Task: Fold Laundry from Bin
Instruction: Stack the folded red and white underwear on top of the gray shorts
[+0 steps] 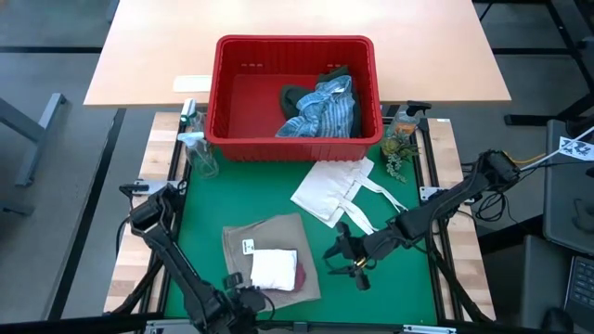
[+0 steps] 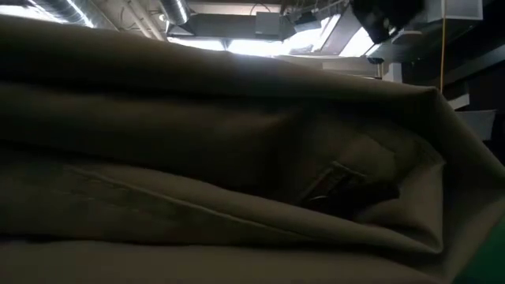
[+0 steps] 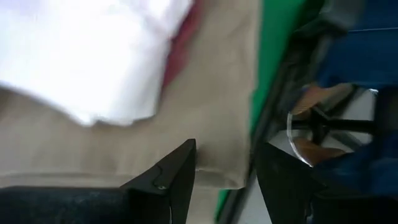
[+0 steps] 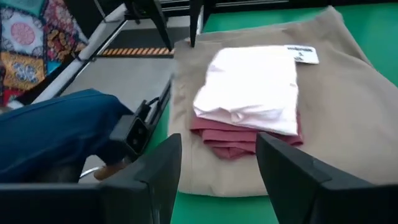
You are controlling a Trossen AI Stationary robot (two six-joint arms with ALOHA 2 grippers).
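The folded tan garment (image 1: 269, 252) lies on the green surface (image 1: 408, 288) near its front edge, carrying the small white cloth (image 1: 274, 268) over the small maroon cloth (image 4: 233, 140), likely a finished stack. The striped shirt (image 1: 327, 109) and dark green garment (image 1: 295, 96) wait in the red bin (image 1: 232, 102). The left gripper (image 3: 224, 180) hovers at the stack's front edge and the right gripper (image 1: 351, 260) beside it, both jaws apart and empty.

No writing could be made out anywhere. A small white tag (image 4: 302, 54) lay on the folded tan garment (image 4: 348, 112), beside the small white cloth (image 4: 252, 87), and it bore dark marks too small to read; the same tag showed in the high view, equally illegible.
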